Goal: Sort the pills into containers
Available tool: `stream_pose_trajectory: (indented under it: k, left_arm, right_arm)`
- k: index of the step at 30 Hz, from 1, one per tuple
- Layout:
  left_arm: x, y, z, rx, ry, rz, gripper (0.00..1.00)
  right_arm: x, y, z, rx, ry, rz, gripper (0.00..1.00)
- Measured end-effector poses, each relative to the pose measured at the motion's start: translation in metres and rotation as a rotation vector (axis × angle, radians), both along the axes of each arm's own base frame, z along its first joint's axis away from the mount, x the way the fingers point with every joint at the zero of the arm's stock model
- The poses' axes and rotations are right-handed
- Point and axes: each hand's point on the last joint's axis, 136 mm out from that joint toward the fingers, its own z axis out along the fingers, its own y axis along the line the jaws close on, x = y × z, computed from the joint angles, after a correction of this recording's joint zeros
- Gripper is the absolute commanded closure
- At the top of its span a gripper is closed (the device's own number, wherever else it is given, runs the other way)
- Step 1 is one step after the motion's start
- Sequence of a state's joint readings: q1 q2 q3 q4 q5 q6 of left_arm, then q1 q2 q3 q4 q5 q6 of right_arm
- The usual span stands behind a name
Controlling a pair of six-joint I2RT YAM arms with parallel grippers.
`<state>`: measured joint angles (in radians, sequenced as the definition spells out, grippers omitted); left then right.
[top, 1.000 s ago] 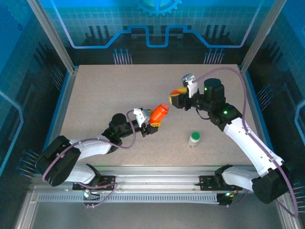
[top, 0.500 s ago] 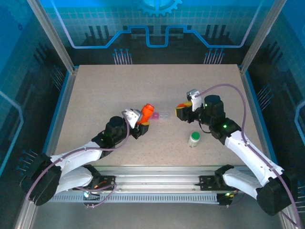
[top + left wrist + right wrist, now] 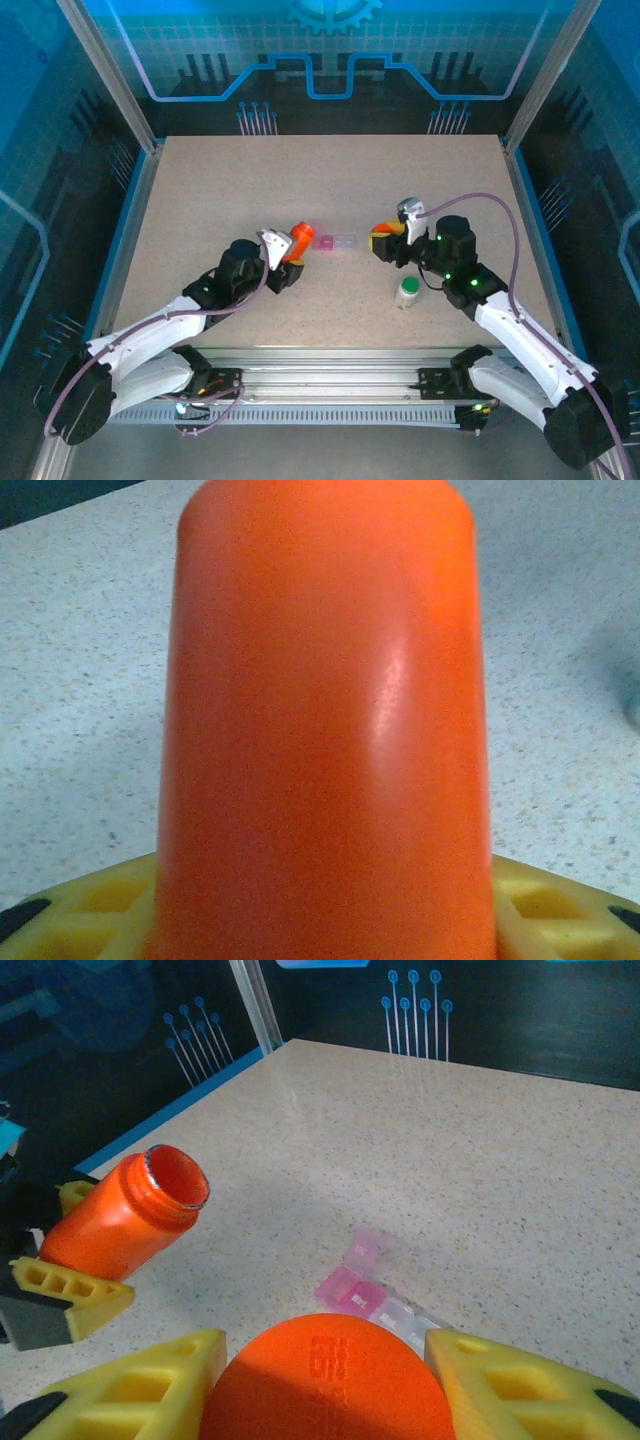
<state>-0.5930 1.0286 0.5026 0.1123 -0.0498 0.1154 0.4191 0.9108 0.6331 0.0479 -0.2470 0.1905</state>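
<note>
My left gripper (image 3: 292, 253) is shut on an open orange bottle (image 3: 300, 238), tilted with its mouth (image 3: 178, 1175) towards the containers. In the left wrist view the bottle (image 3: 325, 730) stands between yellow fingers (image 3: 85, 910). The containers (image 3: 335, 242) are a small clear pill box lying flat mid-table, between the two grippers. Its pink compartment (image 3: 345, 1288) has its lid flipped up. My right gripper (image 3: 386, 241) is shut on the bottle's orange cap (image 3: 330, 1385), just right of the box. The pills are hidden from view.
A white bottle with a green cap (image 3: 408, 291) stands upright in front of the right gripper, near the right forearm. The speckled tabletop (image 3: 250, 180) lies bare behind the pill box. Blue rails and glass walls bound the table.
Both grippers came down and nearer to the table's front. The left one brought the bottle left and lower. The right one lowered the cap beside the pill box, which came into sight.
</note>
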Motion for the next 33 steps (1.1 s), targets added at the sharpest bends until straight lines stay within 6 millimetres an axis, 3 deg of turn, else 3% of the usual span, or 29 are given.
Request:
stream_pose_trajectory:
  k: [16,33]
  left_arm:
    - [0.031,0.011,-0.043,0.264,0.141,-0.120,0.85]
    - [0.039,0.013,-0.080,0.401,0.293,-0.274,0.86]
  right_arm:
    - [-0.013,0.003,0.016,0.072,-0.034,0.036,0.76]
    - [-0.013,0.004,0.016,0.074,-0.030,0.039,0.76]
